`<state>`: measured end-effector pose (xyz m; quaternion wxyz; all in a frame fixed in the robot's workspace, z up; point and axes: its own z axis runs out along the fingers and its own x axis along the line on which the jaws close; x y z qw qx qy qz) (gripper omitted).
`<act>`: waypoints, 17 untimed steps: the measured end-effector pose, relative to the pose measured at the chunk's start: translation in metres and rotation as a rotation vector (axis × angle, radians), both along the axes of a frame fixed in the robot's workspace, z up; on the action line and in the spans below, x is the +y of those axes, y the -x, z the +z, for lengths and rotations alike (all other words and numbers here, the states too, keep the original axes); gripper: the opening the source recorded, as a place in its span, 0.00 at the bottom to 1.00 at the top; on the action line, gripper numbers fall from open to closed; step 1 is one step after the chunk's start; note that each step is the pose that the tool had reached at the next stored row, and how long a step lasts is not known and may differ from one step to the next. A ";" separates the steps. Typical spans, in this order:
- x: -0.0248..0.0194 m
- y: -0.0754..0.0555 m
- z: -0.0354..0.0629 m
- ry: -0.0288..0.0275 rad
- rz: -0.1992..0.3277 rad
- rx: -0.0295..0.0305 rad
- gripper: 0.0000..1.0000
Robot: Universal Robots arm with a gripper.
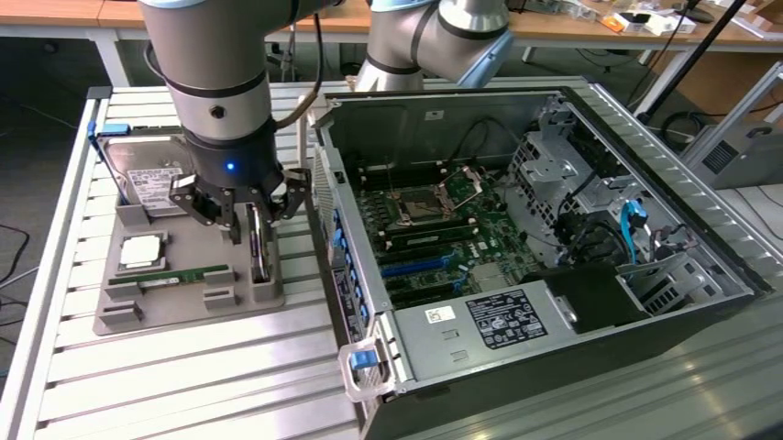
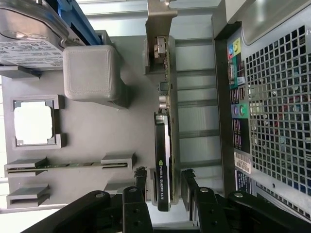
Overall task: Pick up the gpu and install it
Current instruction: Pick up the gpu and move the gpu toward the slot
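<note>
fingers (image 2: 189, 187) — two, released, straddling one gpu (image 2: 163, 145) | tray (image 1: 171, 309) — one hard drive (image 1: 147, 176), one CPU, one RAM stick (image 1: 171, 276)

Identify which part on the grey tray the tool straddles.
The gpu, the dark card standing on edge beside the computer case; the hard drive, processor and RAM stick sit away from the tool.

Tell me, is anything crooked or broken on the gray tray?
Nothing stands out. The gpu stands on edge in its slot on the gray tray. The RAM stick, CPU and hard drive sit in their holders, and the open fingers flank the gpu.
</note>
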<state>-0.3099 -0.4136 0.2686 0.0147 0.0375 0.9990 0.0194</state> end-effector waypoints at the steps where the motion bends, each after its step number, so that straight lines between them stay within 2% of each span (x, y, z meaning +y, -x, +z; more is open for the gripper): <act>1: 0.0000 0.000 -0.0007 0.0000 0.000 0.0000 0.42; 3: 0.0005 0.000 -0.0037 0.0001 0.000 0.0000 0.42; 4: 0.0026 0.000 -0.0047 0.0002 0.000 0.0000 0.42; 5: 0.0074 -0.001 -0.0054 0.0006 0.001 0.0000 0.42; 6: 0.0149 0.000 -0.0062 0.0009 0.001 0.0000 0.42; 7: 0.0179 -0.001 -0.0070 0.0009 0.001 0.0000 0.42; 9: 0.0295 -0.001 -0.0108 0.0017 0.001 0.0000 0.42; 11: 0.0325 -0.001 -0.0141 0.0021 0.001 0.0000 0.42; 13: 0.0376 -0.001 -0.0159 0.0039 0.001 0.0000 0.42; 17: 0.0418 -0.001 -0.0185 0.0049 0.001 -0.0002 0.42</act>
